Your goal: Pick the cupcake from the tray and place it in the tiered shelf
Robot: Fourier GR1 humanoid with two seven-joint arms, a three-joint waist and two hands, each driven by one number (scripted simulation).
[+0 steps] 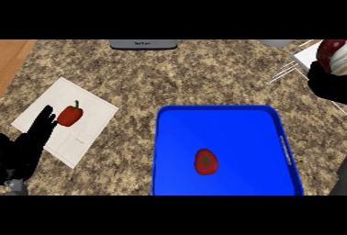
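At the lower left, the left hand [27,144] rests with fingers straight, beside a red bell pepper [69,115] on a white mat [92,108]. A red tomato [206,161] lies in the blue plastic tray [224,120] on the speckled granite tabletop [176,78]. At the upper right edge, the partly cut-off right hand [327,82] curls around the red-and-white cupcake [333,55], beside the white wire tiered shelf [298,62].

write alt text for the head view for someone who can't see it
The robot's right hand holds a red-and-white cupcake up by the white wire tiered shelf at the speckled granite counter's right edge. A red tomato lies in the blue plastic tray; the left hand rests open beside a red bell pepper.
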